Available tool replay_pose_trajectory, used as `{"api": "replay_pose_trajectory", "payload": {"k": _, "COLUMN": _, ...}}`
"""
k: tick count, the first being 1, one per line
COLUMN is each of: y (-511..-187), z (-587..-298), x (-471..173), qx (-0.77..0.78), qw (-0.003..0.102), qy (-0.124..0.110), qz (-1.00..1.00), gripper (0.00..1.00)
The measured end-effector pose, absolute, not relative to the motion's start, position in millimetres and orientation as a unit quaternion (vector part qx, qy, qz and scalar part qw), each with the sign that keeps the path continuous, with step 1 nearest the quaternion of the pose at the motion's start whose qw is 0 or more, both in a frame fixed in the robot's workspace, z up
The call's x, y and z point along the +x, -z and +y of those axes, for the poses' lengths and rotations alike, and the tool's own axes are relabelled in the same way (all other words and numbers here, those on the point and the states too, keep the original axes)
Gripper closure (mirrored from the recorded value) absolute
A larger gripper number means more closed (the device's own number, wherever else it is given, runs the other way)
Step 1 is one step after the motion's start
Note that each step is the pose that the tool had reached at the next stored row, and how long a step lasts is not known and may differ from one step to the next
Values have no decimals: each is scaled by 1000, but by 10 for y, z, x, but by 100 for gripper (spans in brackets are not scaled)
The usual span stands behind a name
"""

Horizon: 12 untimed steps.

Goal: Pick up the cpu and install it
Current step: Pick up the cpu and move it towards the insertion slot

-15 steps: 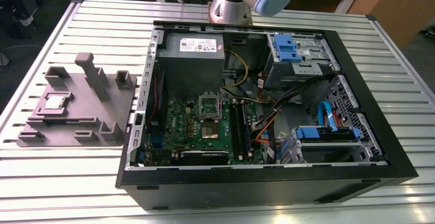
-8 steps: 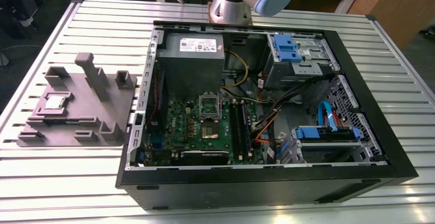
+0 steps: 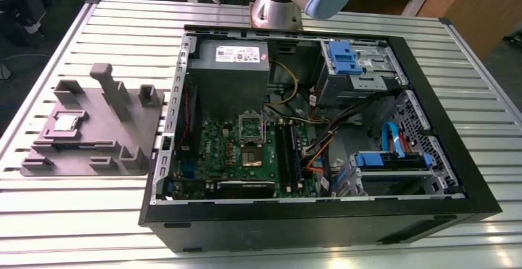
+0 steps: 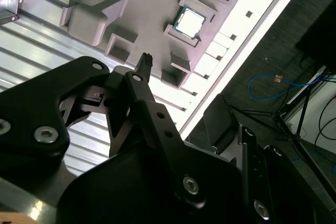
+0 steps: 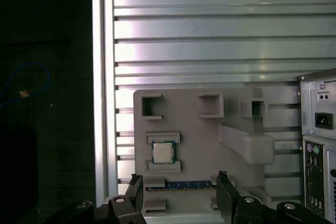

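Gripper [image 5: 178,195] with fingers wide apart and empty, well clear of the cpu [image 5: 163,152] on the grey plastic plate [image 5: 194,140]

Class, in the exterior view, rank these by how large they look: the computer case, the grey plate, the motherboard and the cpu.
1. case, clearly largest
2. plate and motherboard: these look about alike, so I leave them unranked
3. cpu, by far the smallest

Tool [image 5: 180,177] partly cut off
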<state>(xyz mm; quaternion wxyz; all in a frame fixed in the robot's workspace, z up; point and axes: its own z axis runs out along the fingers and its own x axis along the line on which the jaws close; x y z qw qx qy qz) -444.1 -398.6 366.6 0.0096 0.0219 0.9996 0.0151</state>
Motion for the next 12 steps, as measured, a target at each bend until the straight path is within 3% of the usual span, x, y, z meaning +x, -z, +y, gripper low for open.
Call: {"api": "replay_pose_trajectory", "payload": {"k": 12, "y": -3578, "z": -4043, "x": -4462, "qx": 4, "qw": 9, "qy": -15, "qz": 1000, "gripper": 34}}
